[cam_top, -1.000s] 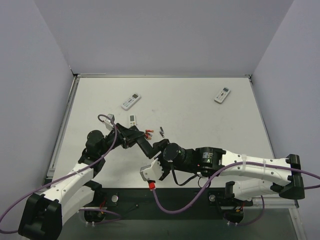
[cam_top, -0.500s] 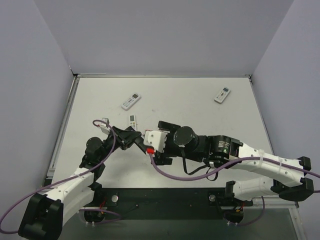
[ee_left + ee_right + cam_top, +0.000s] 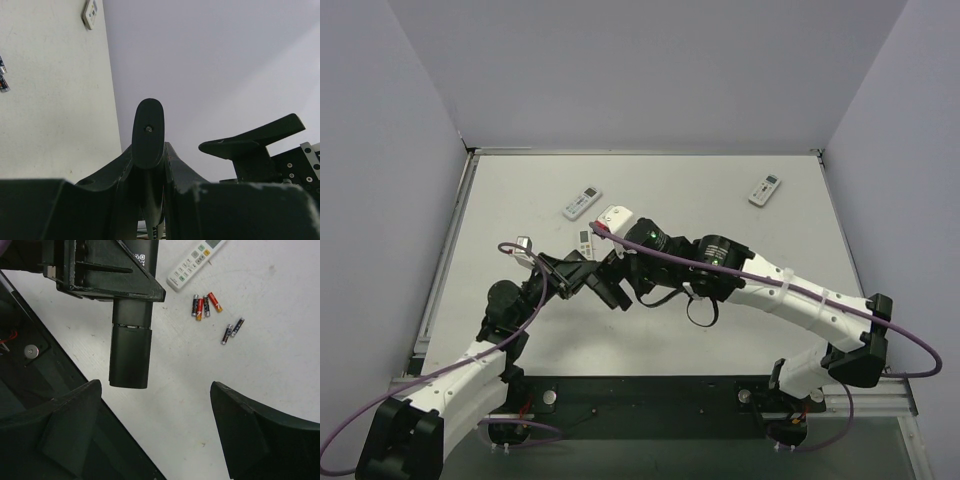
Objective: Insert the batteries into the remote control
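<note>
My left gripper (image 3: pixel 582 278) is shut on a black remote (image 3: pixel 611 293), held off the table; the remote shows edge-on between the jaws in the left wrist view (image 3: pixel 148 127). In the right wrist view the black remote (image 3: pixel 130 352) sticks out of the left gripper (image 3: pixel 112 287) over the table. Several small batteries (image 3: pixel 206 305), red-and-black and dark grey, lie loose beside a white remote (image 3: pixel 195 262). My right gripper (image 3: pixel 165 435) is open and empty, just beyond the black remote's free end. In the top view the right gripper (image 3: pixel 632 282) hides the batteries.
A white remote (image 3: pixel 582 202) lies at the back left, another (image 3: pixel 765 190) at the back right, and a small one (image 3: pixel 584 239) by the right wrist. Grey walls enclose the table. The right arm (image 3: pixel 770 290) reaches across the front middle.
The right arm has risen slightly beside the left gripper, its open jaws now facing the black remote. The left arm has drawn back slightly.
</note>
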### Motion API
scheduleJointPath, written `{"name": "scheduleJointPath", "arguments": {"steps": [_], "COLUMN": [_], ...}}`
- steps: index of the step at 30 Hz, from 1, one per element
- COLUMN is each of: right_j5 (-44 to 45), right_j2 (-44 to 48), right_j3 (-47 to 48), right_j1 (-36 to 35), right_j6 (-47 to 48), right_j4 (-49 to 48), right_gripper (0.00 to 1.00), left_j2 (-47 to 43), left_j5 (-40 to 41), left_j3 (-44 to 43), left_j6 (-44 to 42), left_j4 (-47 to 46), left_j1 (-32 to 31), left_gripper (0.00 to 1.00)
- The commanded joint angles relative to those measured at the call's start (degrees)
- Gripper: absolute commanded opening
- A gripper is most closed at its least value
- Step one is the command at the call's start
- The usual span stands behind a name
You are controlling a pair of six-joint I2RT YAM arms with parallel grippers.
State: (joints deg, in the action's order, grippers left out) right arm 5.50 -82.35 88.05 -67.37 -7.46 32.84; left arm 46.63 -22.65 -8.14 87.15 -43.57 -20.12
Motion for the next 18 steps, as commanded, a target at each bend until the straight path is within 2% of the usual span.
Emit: {"name": "scheduleJointPath", "arguments": {"steps": [1, 11, 18], "right_j5": [-0.84, -2.59, -3.47], "right_j2": [-3.07, -8.53, -11.25], "right_j3": [4.49, 6.43, 7.31], "right_j1": [0.31, 0.66, 0.49], "right_j6": [-6.42, -6.6, -5.9], "right_j4": [4.68, 4.95, 4.95], "right_gripper": [0.84, 0.78, 0.68], "left_j2": [-1.45, -1.81, -2.25], "left_j5": [1.38, 1.39, 1.74], "left_j3": [-0.21, -0.3, -0.38], "left_j6": [-1.2, -1.2, -1.37], "left_j4": [-4.24, -3.71, -2.75], "left_j1": [0.17, 0.17, 0.17], "left_gripper": [0.0, 0.0, 0.0]}}
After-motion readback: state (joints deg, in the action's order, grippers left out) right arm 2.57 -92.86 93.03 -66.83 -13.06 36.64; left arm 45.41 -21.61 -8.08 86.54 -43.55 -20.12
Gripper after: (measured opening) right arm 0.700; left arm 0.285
